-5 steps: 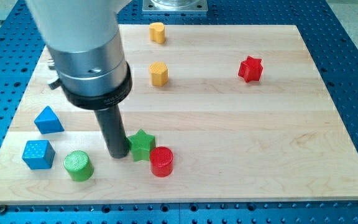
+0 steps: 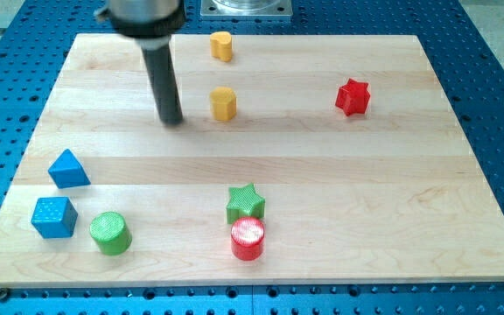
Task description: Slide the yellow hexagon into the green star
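Note:
The yellow hexagon point(image 2: 224, 103) stands in the upper middle of the wooden board point(image 2: 392, 192). The green star point(image 2: 245, 203) sits near the view's bottom centre, touching the red cylinder point(image 2: 248, 238) just below it. My tip point(image 2: 171, 120) rests on the board to the left of the yellow hexagon, a short gap apart, far above and left of the green star.
A second yellow block point(image 2: 222, 45) sits near the top edge. A red star point(image 2: 353, 97) is at the upper right. A blue triangle point(image 2: 67, 168), a blue cube point(image 2: 53, 216) and a green cylinder point(image 2: 110, 233) are at the lower left.
My tip has moved from beside the green star up to the left of the yellow hexagon. The green star and red cylinder have shifted right and slightly down.

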`<state>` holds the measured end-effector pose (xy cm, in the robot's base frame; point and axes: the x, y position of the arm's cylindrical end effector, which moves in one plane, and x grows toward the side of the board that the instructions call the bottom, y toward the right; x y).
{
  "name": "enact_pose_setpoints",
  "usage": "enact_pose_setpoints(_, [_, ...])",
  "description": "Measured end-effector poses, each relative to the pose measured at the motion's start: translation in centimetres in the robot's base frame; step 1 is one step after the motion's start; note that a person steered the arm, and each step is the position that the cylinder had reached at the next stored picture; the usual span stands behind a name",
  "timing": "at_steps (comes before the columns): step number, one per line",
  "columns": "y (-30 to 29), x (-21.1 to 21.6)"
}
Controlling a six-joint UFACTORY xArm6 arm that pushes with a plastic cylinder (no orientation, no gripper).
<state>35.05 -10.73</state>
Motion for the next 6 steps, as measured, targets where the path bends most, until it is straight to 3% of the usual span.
enact_pose_setpoints(1, [6.1, -2.8])
enact_pose_setpoints(2, [6.4, 4.2])
enact_pose_setpoints(3, [4.2, 6.1])
enact_pose_setpoints(5, [4.5, 15.2])
enact_pose_setpoints(6, [3.5, 16.3])
